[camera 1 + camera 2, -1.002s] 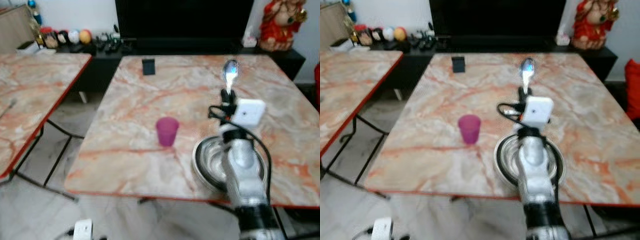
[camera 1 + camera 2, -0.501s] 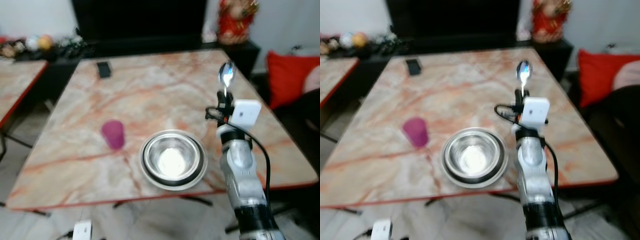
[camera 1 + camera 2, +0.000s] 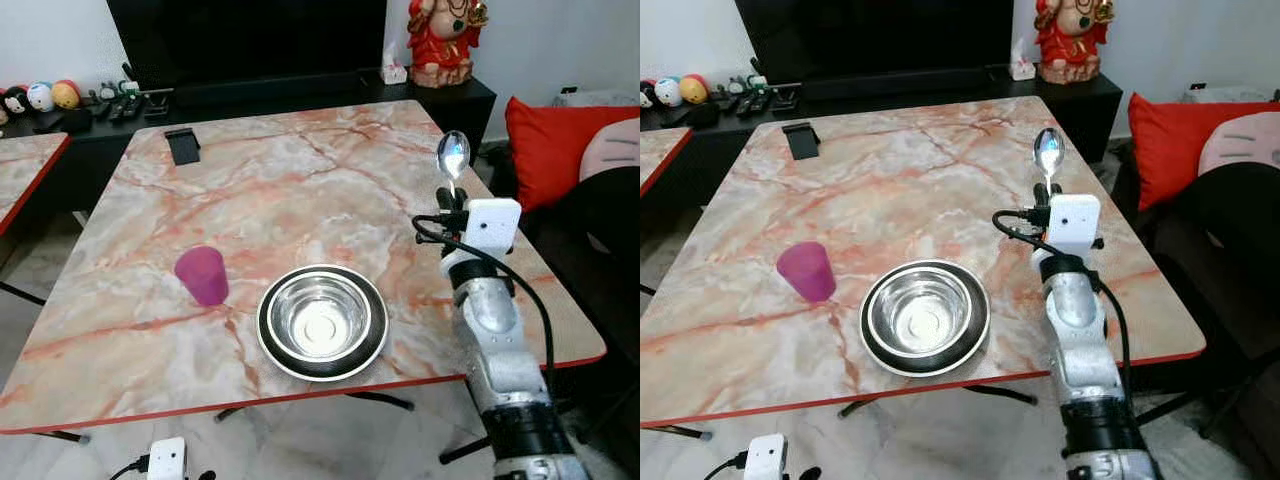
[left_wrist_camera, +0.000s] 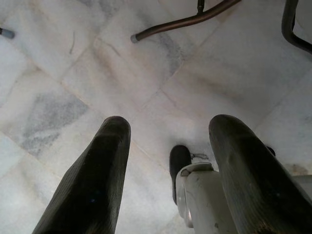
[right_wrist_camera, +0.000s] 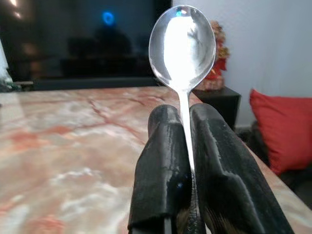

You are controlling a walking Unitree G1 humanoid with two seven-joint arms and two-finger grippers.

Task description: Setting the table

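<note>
— Any lettering we can read? We checked the white camera housing [image 3: 1073,222] on the right wrist first.

— Plain white, no print we can make out. Same for the purple cup [image 3: 203,275] and the steel bowl [image 3: 322,322]: bare surfaces.

— The small black object [image 3: 182,146] at the far edge of the marble table [image 3: 290,190]?

— Dark face, nothing legible. The red figurine [image 3: 439,40] and the round toys [image 3: 40,96] on the low cabinet are too small for us to tell any marks.

— The spoon [image 5: 182,53] close up?

— Reflections only, no stamp we can read.
</note>
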